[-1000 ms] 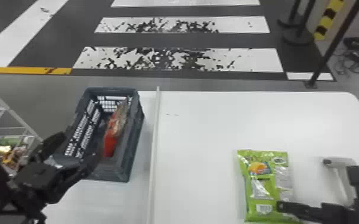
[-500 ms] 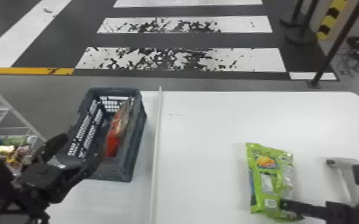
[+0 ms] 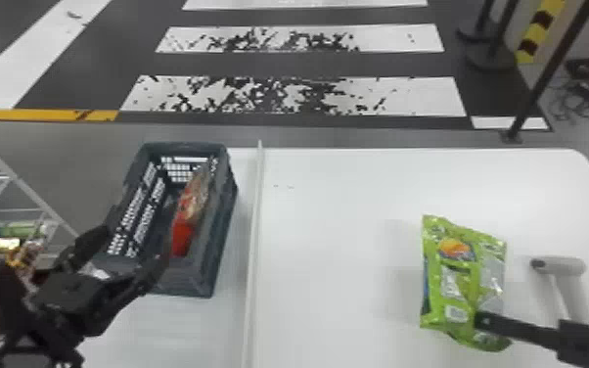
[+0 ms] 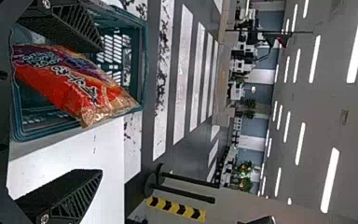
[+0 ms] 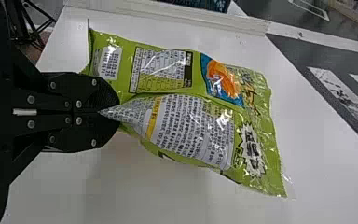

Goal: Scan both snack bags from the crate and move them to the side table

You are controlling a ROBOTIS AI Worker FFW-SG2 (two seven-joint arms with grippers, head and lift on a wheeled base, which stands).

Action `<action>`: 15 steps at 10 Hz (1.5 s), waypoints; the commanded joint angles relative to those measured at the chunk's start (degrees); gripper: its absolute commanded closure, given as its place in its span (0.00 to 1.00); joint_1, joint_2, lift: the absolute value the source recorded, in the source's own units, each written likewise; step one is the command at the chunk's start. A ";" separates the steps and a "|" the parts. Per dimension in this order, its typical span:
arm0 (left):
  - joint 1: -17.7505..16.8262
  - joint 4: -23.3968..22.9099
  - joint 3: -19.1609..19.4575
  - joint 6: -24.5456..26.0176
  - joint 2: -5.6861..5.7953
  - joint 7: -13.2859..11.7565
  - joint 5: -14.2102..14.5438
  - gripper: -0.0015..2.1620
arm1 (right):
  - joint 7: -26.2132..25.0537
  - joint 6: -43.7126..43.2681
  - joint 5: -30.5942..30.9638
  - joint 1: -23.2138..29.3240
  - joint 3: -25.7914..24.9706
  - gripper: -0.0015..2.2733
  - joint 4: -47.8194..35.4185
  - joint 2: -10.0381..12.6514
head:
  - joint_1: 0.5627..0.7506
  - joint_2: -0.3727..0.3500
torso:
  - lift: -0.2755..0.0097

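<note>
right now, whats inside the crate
Inside the crate is a red snack bag, along the wall on the robot's right. The crate floor beneath it is covered, and the left end effector hides part of the near left corner in the head view.

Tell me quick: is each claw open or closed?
Left claw: open, empty, by the crate.
Right claw: closed, pinching the green snack bag.

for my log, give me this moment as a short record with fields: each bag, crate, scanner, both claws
green bag: above or on white table, an edge pinched in right claw
red bag: in crate, along its right side
crate: left of the raised white strip
scanner: on white table, right of green bag
left claw: open, near crate
right claw: shut on green bag
</note>
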 commanded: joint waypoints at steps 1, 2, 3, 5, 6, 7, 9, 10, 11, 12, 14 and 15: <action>0.01 0.48 -0.39 -0.41 0.00 -0.01 -0.09 0.03 | -1.23 1.38 -2.52 0.47 -3.27 0.99 -3.19 0.09 | 0.70 0.62 | 0.86; -0.08 0.48 -0.65 -0.59 0.00 -0.01 -0.09 0.03 | -2.73 1.55 -3.40 -0.67 -5.47 0.99 -3.19 -0.09 | 0.70 0.60 | 0.86; -0.60 1.27 -0.83 -0.41 0.00 0.08 -0.09 0.03 | -4.57 1.55 -3.93 -2.17 -7.40 0.99 -3.10 -0.26 | 0.70 0.58 | 0.86; -1.66 3.47 -1.79 -0.59 -0.09 -0.01 -0.09 0.03 | -10.64 -0.55 -4.02 -5.77 -9.77 0.99 -1.08 -0.26 | 0.70 0.48 | 0.86; -1.84 3.47 -1.88 -0.59 -0.09 -0.01 -0.09 0.03 | -13.28 -1.08 -3.93 -8.41 -10.48 0.99 1.20 -0.61 | 0.70 0.43 | 0.86; -1.92 3.65 -1.79 -0.59 -0.09 -0.01 -0.09 0.03 | -15.56 -2.49 -3.66 -11.13 -10.83 0.99 4.37 -1.49 | 0.70 0.38 | 0.86; -2.01 4.70 -1.79 -0.76 -0.17 -0.36 -0.09 0.03 | -20.22 -9.17 -2.79 -15.18 -12.59 0.99 10.34 -2.46 | 0.70 0.31 | 0.86; -2.01 4.79 -1.71 -0.94 -0.09 -0.27 -0.09 0.03 | -22.50 -12.33 -2.70 -16.85 -12.76 0.99 14.39 -4.22 | 0.70 0.26 | 0.86; -2.27 4.88 -1.71 -0.94 -0.17 0.17 -0.36 0.03 | -24.00 -14.97 -2.43 -18.87 -12.76 0.99 19.31 -6.41 | 0.70 0.21 | 0.86; -2.71 5.40 -1.88 -0.94 -0.17 0.17 -0.36 0.03 | -24.70 -17.43 -2.43 -21.50 -13.20 0.99 25.90 -8.43 | 0.70 0.18 | 0.86; -2.98 5.67 -2.41 -0.94 -0.35 0.08 -0.36 0.03 | -30.06 -25.34 -2.26 -22.91 -13.73 0.99 32.58 -10.19 | 0.70 0.06 | 0.86; -2.98 5.67 -2.41 -0.94 -0.35 -0.01 -0.36 0.03 | -35.51 -29.91 -2.26 -22.73 -13.73 0.99 33.81 -10.02 | 0.70 0.03 | 0.86</action>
